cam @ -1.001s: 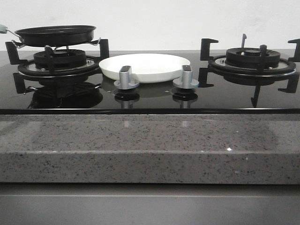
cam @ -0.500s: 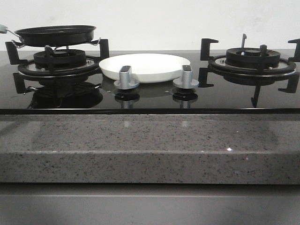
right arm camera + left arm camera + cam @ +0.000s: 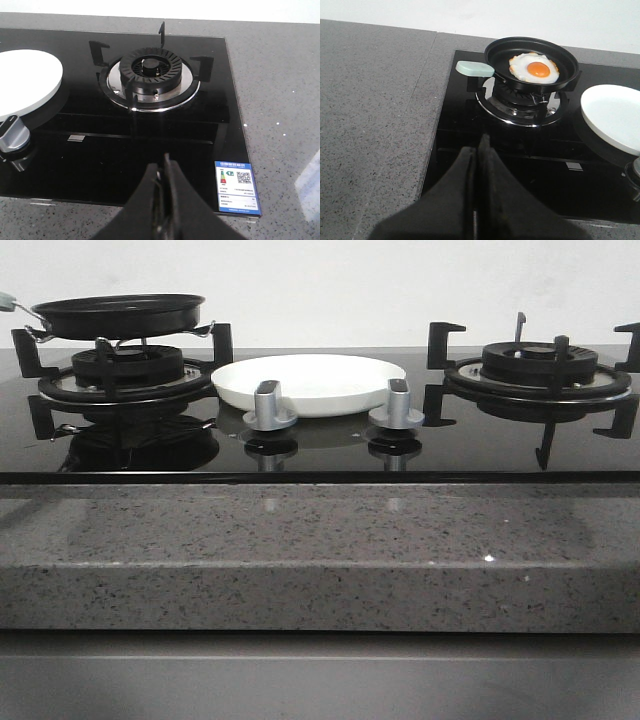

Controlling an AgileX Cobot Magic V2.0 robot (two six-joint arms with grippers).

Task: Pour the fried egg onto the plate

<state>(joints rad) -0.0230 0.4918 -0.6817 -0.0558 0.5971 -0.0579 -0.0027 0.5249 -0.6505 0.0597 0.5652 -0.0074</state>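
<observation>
On left burner: pan [image 3: 532,62] holding egg [image 3: 534,68], untouched. Centre: plate [image 3: 310,383], bare. Left gripper [image 3: 479,150] and right gripper [image 3: 165,172] both pressed together, well back. Step: approach; next, grasping the handle [image 3: 474,69] likely.

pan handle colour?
Pale mint green; the pan handle shows best in the left wrist view, sticking out from the black frying pan.

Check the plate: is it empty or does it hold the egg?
Empty: the plate shows bare white; the fried egg lies in the frying pan.
</observation>
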